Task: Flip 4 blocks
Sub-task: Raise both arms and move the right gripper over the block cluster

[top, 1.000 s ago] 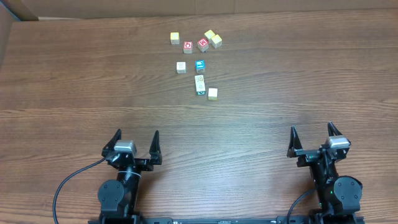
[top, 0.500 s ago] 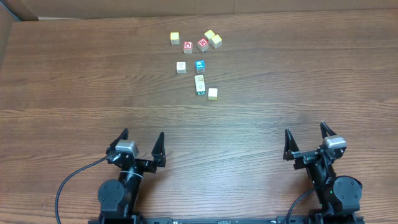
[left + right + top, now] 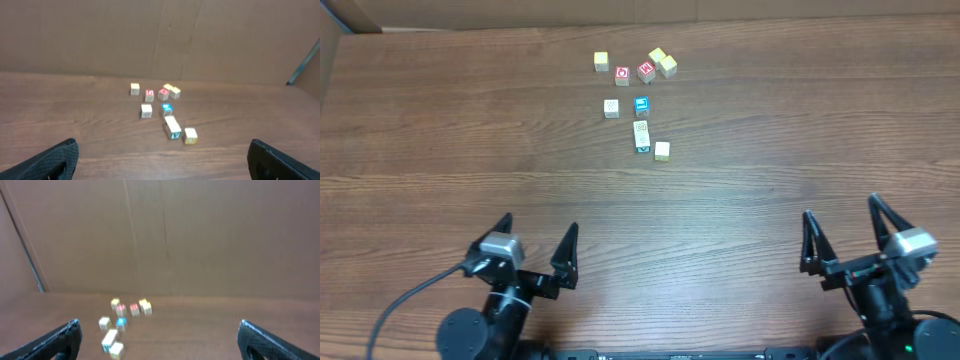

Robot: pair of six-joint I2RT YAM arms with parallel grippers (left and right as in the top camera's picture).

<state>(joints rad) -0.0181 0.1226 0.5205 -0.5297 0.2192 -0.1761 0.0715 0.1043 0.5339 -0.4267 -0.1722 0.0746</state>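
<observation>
Surface: brown wood-grain table (image 3: 440,150), with a cardboard wall (image 3: 100,35) behind its far edge.
Left gripper (image 3: 539,223): at the near edge, left side; fingers spread wide over bare wood.
Blocks (image 3: 172,126): four pale cubes in a loose cluster on the far middle of the table, well apart from both grippers, ahead of the left one and to its right.
Dotted block (image 3: 611,107): leftmost, just beside a blue cube (image 3: 641,105).
Patterned block (image 3: 641,130): touching the green-printed block (image 3: 642,146) end to end, nearer than the blue cube.
Plain block (image 3: 662,150): just right of the green-printed block.
Other cubes: red cubes (image 3: 622,74) and yellowish cubes (image 3: 601,61) lie farther back.
Right gripper (image 3: 840,206): at the near edge, right side; fingers spread wide; the blocks lie ahead and well to its left.
</observation>
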